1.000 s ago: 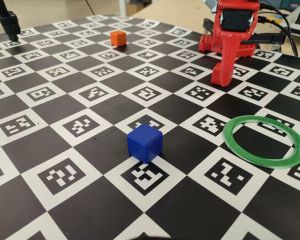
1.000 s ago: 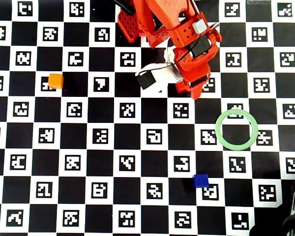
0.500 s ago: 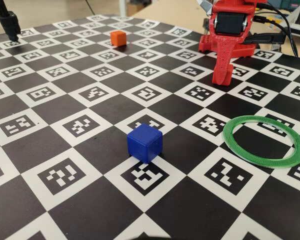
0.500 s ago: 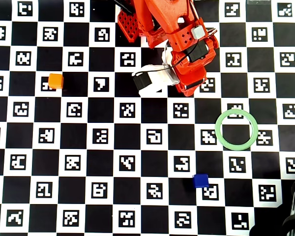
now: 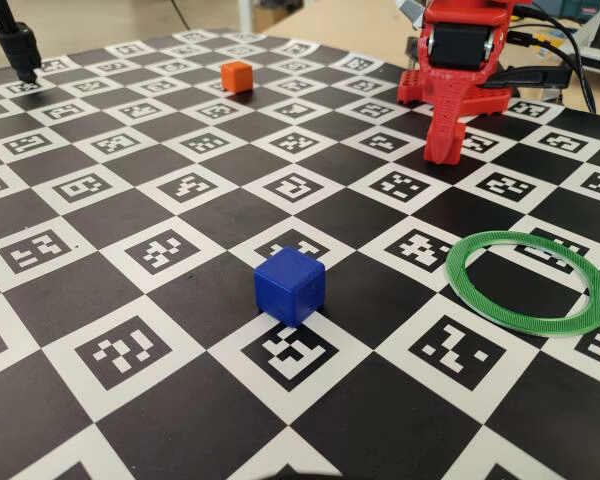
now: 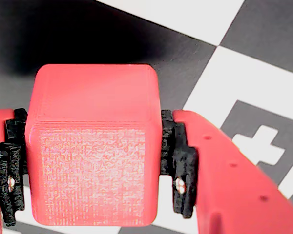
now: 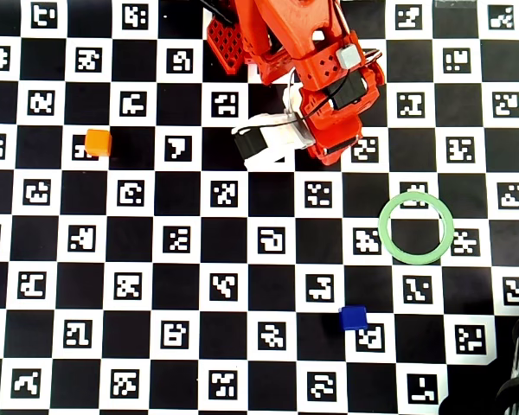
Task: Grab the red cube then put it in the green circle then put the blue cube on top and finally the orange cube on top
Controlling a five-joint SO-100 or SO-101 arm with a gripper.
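Red cube point(image 6: 93, 146) is pinched between black pads point(image 6: 173, 161), textured and square-on. Blue cube point(image 5: 290, 286) sits upright near the flat, empty green circle point(image 5: 480, 295). Orange cube point(image 7: 98, 143) is way off on its own.

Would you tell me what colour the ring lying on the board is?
Green; the ring shows best in the fixed view, ribbed surface visible.

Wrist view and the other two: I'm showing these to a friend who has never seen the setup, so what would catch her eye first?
In the wrist view, the red cube fills the frame, clamped in the pincer. In the fixed view, the blue cube sits near the front of the checkered board, with the green ring to its right. The orange cube stands alone far back.
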